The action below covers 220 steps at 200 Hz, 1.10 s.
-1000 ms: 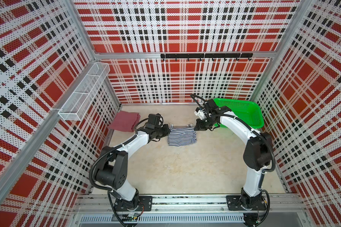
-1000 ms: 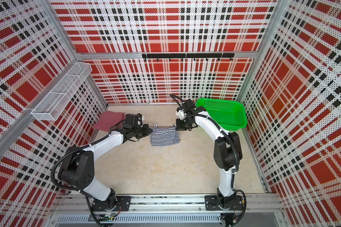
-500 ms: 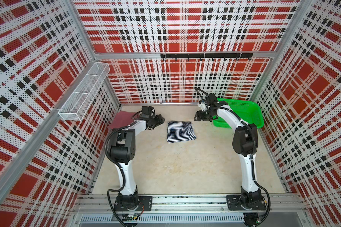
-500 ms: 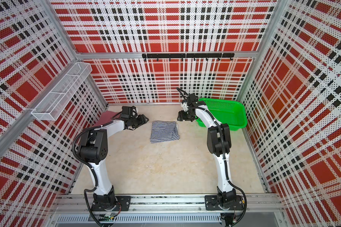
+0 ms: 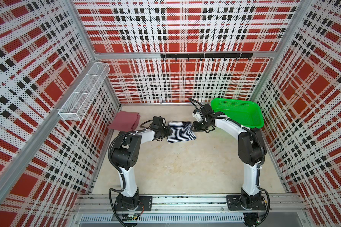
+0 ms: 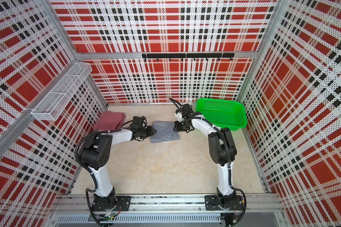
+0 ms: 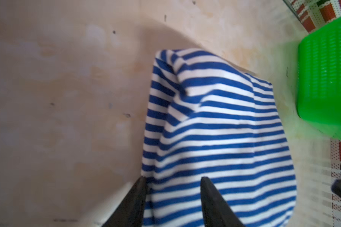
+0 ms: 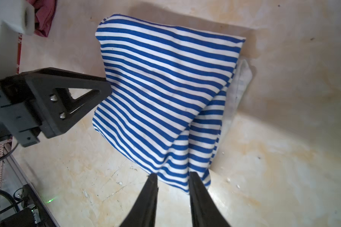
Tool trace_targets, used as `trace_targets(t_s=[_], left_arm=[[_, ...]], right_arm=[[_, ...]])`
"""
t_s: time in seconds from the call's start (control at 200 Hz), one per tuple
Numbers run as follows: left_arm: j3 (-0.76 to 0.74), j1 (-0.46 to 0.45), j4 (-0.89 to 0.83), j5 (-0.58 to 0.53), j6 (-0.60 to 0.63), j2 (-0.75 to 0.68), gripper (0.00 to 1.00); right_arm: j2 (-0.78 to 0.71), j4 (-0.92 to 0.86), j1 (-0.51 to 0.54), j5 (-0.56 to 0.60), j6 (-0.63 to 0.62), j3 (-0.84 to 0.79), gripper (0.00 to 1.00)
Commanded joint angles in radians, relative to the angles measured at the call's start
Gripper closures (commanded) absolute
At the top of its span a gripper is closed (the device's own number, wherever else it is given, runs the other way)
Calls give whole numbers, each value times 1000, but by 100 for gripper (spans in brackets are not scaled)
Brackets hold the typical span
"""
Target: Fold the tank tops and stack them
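Straddling opposite edges of the folded striped top [image 5: 180, 131], the left pincer [image 7: 173, 178] and right pincer [image 8: 172, 175] both show parted jaws with cloth between them; whether either grips it I cannot tell. The top lies on the worktop [image 5: 185, 167] between the two pincers; the folded maroon top [image 5: 125, 122] sits behind the left pincer, apart. A shallow bite catching only upper layers would likely let the fold spill open on lifting; uneven pulls could skew it.
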Motion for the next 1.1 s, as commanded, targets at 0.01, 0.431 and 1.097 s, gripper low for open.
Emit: trace_targets(t_s=[0.01,0.431,1.097], left_arm=[[43,15,53,-12,-17,48,52],[29,24,90,-4,-47,128,54],[-16,-2,159,-2,-32,9,45]], right_arm=[[55,55,5,-17,13,5,66],[46,100,12,10,33,-93,94],[-121,257,-10,42,35,-404,100]])
